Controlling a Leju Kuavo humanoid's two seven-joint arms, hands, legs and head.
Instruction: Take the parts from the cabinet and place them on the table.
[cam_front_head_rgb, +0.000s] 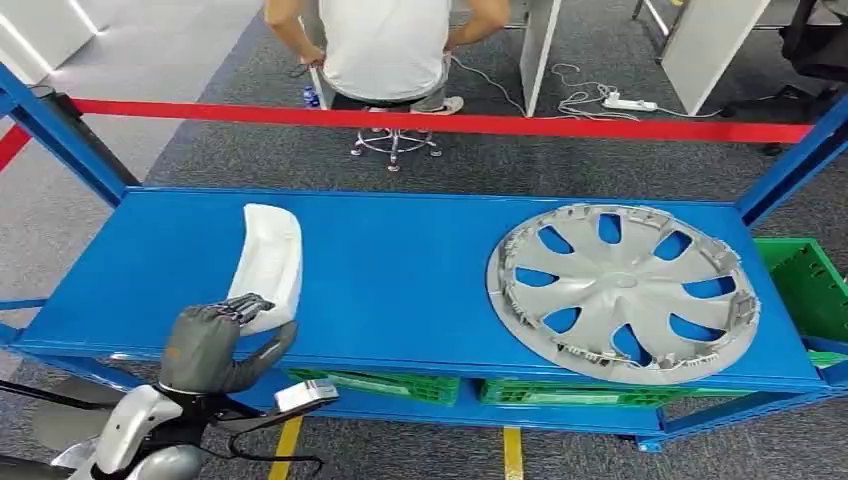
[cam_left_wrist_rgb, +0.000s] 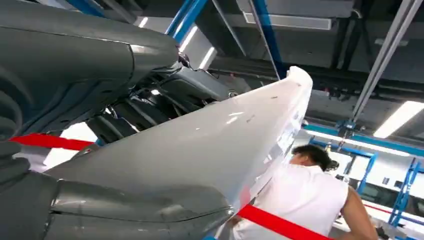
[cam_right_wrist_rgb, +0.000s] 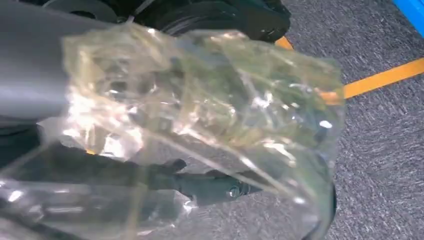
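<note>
**Two parts at the blue shelf, left hand on the white one**

One white curved part (cam_front_head_rgb: 268, 262) is held up, tilted, over the left end of the blue shelf (cam_front_head_rgb: 400, 270), reaching in the head view from near the back edge to near the front edge. The left hand (cam_front_head_rgb: 215, 340) comes up from below at the front-left, its dark fingers (cam_front_head_rgb: 245, 305) curled over the part's near end and its thumb (cam_front_head_rgb: 262, 358) angled beneath at the shelf's front edge. In the left wrist view the fingers (cam_left_wrist_rgb: 150, 107) sit on one face of the white part and the thumb on the other, so the hand grips it.

To the right, one silver wheel cover (cam_front_head_rgb: 622, 290) lies flat near the right end, reaching close to the front edge.

Green crates show below the shelf and one green crate (cam_front_head_rgb: 808, 285) beside its right end.

Behind the red bar (cam_front_head_rgb: 440, 120), one person (cam_front_head_rgb: 385, 45) sits.

The right hand (cam_right_wrist_rgb: 210, 182) hangs over grey carpet with crumpled clear plastic film (cam_right_wrist_rgb: 200, 105) in front of it; its grasp cannot be made out.
</note>
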